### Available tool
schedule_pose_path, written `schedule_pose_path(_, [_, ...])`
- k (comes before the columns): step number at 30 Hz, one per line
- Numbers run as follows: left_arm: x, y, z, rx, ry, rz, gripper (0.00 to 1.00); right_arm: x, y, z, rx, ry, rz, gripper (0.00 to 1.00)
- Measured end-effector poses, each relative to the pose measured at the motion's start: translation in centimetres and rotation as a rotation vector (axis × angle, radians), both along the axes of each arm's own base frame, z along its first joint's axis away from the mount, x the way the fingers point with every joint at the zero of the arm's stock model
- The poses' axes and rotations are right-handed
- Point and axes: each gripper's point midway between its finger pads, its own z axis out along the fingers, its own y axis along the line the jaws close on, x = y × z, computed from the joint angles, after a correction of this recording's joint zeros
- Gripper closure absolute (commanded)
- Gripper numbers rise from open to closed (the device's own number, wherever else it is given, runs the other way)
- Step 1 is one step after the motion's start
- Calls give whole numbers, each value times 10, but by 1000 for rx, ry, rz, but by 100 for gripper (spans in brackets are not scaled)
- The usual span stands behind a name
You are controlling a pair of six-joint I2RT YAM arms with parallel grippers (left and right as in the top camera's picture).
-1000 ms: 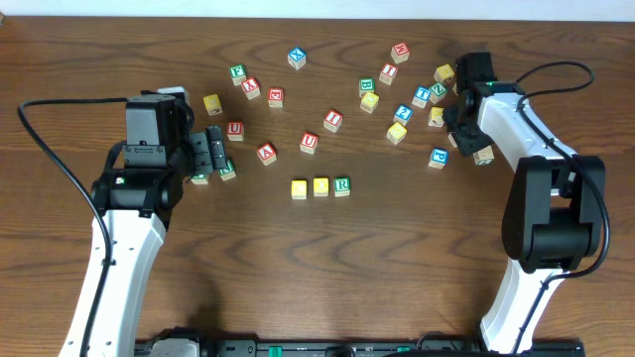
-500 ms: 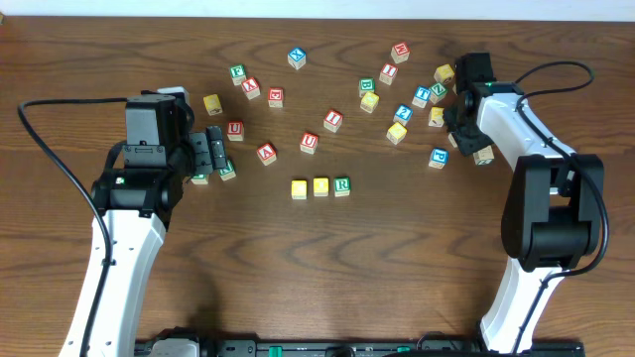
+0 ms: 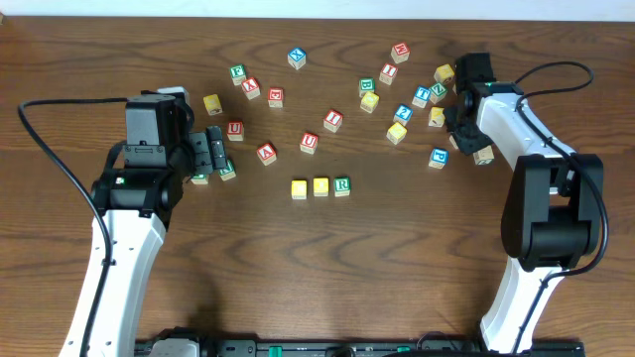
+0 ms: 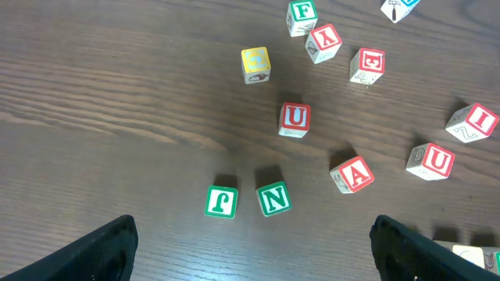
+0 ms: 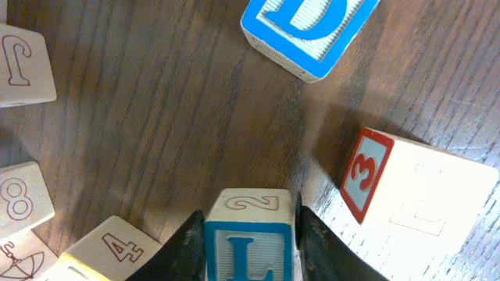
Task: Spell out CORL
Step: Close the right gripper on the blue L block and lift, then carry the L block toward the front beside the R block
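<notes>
Right pincer (image 5: 250,240) grips the blue L cube (image 5: 250,254), low in its wrist view, amid loose cubes (image 3: 397,132) at the overhead's upper right. Two yellow cubes (image 3: 299,187) and the green R cube (image 3: 341,184) sit in a row mid-frame, so I judge only L remains; left pincer (image 4: 254,238) gapes wide, empty.

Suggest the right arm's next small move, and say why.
Probably a straight lift. The right gripper is closed on the white-faced wooden cube with blue L, and the cube with a red 3 sits close beside it, so sliding sideways risks a bump. The middle row ends at the white cube with green R, with no L after it.
</notes>
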Motion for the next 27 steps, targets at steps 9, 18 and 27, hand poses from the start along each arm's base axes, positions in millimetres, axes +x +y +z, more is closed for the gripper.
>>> schedule_pose_path(9, [0,0,0,0,0,0,7,0,0,0,-3,1,2,82])
schedule_pose_path(18, [0,0,0,0,0,0,7,1,0,1,-11,6,34,84])
schedule_pose_path(27, [0,0,0,0,0,0,6,44,11,51,-25,-92,233,86])
